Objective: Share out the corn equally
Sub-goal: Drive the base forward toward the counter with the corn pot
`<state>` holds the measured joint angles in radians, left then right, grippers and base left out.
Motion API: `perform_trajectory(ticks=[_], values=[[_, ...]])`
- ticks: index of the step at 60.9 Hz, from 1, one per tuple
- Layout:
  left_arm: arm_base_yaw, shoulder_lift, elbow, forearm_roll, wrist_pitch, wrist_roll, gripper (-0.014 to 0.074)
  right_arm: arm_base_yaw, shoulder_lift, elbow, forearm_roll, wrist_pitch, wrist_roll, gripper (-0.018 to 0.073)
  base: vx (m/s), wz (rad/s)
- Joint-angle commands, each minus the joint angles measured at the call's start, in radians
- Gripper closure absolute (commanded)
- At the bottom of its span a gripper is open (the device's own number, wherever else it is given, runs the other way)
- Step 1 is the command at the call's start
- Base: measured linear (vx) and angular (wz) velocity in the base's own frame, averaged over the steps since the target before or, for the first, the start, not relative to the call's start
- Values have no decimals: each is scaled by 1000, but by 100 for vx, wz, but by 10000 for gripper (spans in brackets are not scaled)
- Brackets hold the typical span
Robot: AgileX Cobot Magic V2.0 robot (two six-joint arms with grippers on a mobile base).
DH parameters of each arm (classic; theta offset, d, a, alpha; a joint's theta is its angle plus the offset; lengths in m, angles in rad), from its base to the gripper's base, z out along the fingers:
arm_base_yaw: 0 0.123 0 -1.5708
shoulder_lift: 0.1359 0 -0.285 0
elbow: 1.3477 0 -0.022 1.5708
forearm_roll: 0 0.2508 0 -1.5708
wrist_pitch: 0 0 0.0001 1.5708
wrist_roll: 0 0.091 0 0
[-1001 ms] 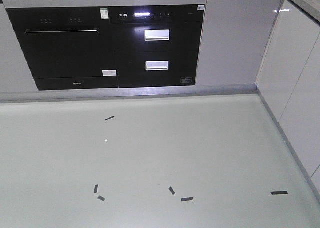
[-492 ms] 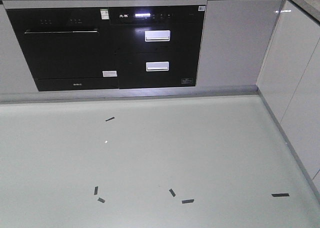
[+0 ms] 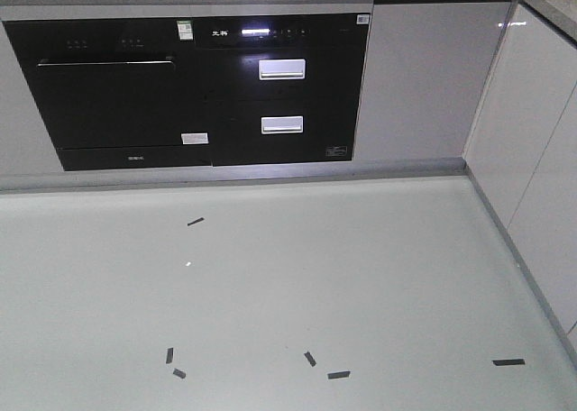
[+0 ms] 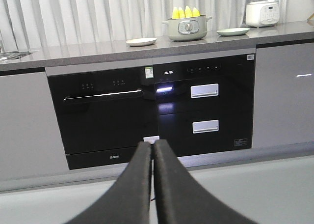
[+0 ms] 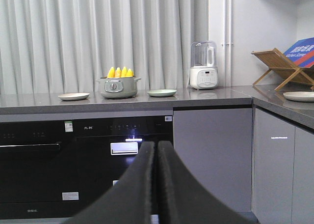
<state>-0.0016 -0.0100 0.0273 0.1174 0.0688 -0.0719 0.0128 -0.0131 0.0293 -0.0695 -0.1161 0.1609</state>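
Observation:
Several yellow cobs of corn (image 4: 185, 12) stand upright in a grey-green pot (image 4: 186, 29) on the far counter; the right wrist view shows the same corn (image 5: 120, 72) in the pot (image 5: 117, 87). A pale plate (image 4: 141, 41) lies left of the pot and a green plate (image 4: 233, 31) lies right of it. My left gripper (image 4: 152, 144) is shut with nothing in it, low and well short of the counter. My right gripper (image 5: 156, 144) is likewise shut and empty, far from the pot.
Below the counter (image 4: 98, 49) are a black dishwasher (image 3: 122, 91) and a black drawer unit (image 3: 284, 86). Black tape marks (image 3: 337, 374) dot the floor. White cabinets (image 3: 532, 141) run along the right. A blender (image 5: 203, 66), a wooden rack (image 5: 280, 67) and another plate (image 5: 299, 96) stand on the counter.
In the front view the appliances have slid slightly left and the floor tape marks have moved lower in the picture.

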Motion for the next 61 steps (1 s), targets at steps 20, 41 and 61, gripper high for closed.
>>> perform_trajectory(ticks=[20, 41, 61], values=[[1, -17, 3, -1, -75, -8, 603, -6, -4, 7, -11, -69, -6, 561, 12, -2], [1, -17, 3, -1, -75, -8, 603, -6, -4, 7, -11, -69, -6, 561, 8, 1], [1, -17, 3, -1, -75, -8, 603, -6, -4, 7, -11, -69, -6, 561, 6, 10]])
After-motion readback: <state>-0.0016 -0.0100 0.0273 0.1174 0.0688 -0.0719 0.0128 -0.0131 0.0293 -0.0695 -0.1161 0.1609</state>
